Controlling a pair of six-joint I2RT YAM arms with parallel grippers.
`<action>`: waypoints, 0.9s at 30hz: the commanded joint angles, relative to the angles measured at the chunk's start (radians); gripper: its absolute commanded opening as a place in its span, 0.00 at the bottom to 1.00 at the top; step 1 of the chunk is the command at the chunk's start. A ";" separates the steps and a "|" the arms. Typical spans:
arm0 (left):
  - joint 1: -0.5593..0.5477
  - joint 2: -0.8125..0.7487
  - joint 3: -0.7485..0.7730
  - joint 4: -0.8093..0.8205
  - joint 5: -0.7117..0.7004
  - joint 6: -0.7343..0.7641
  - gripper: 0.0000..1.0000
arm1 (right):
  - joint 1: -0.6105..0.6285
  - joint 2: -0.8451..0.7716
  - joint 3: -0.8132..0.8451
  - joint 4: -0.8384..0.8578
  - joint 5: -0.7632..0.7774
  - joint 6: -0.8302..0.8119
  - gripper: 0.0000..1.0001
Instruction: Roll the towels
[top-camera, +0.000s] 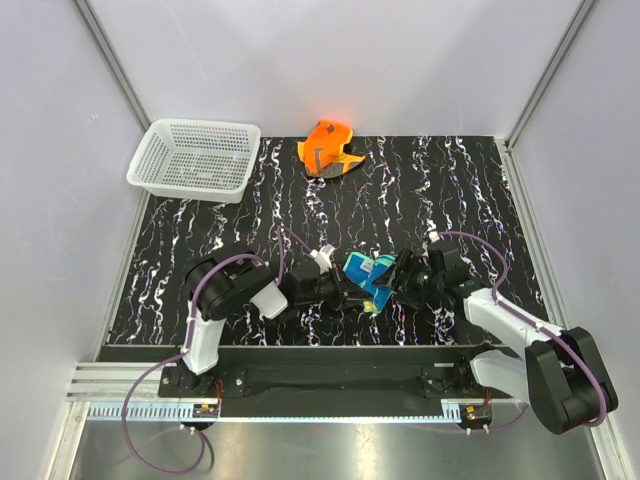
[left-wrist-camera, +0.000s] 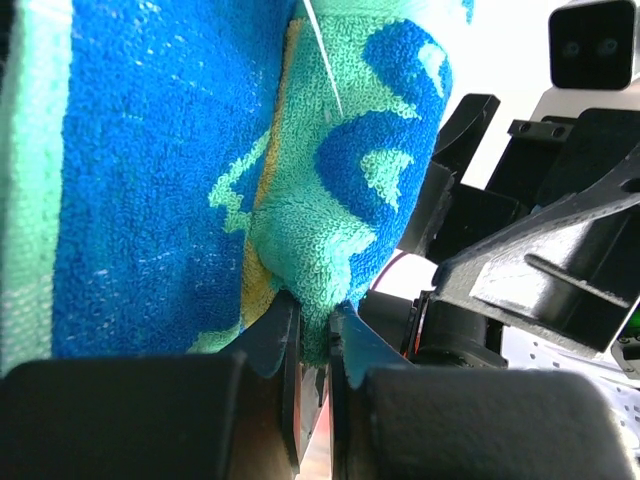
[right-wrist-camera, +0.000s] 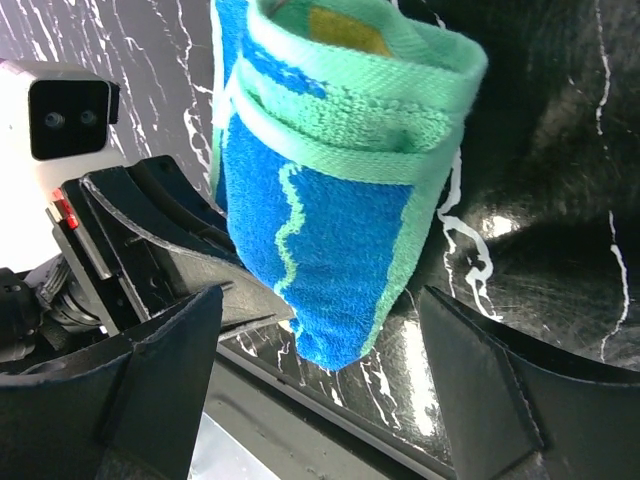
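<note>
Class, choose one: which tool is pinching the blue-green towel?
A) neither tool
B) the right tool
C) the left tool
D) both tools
C: the left tool is shut on a fold of the blue-green towel, while the right tool stands open, one finger on either side of the cloth.

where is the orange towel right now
In the top view the orange towel lies crumpled at the far edge of the black marbled table, just right of the white mesh basket.
</note>
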 joint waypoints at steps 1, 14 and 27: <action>0.009 0.023 0.021 -0.034 0.014 0.019 0.00 | -0.002 -0.016 -0.008 -0.007 0.037 -0.005 0.86; 0.009 0.054 0.056 -0.045 0.071 0.031 0.03 | -0.002 0.170 0.015 0.180 0.053 0.004 0.67; -0.029 -0.240 0.133 -0.754 -0.154 0.407 0.68 | -0.003 0.145 0.022 0.125 0.045 -0.019 0.39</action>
